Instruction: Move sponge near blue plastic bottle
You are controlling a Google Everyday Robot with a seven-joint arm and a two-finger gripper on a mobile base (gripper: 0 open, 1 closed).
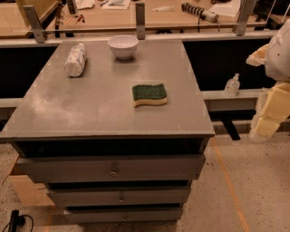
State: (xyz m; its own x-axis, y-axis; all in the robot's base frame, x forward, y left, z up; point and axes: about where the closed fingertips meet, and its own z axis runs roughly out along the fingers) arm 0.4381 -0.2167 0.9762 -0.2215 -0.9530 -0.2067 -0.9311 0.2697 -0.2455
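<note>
The sponge point(149, 94), dark green on top with a yellow body, lies flat right of the middle of the grey cabinet top point(90, 104). The blue plastic bottle point(75, 60), pale and whitish with a crinkly wrapper, lies on its side at the far left of the top. My gripper point(265, 124) hangs at the right edge of the view, off the cabinet and well to the right of the sponge, holding nothing that I can see.
A white bowl point(123, 46) stands at the back of the top, right of the bottle. A tiny clear pump bottle point(232, 85) stands on a ledge to the right. The cabinet has drawers point(113, 170) at the front. A cluttered table point(136, 11) lies behind a rail.
</note>
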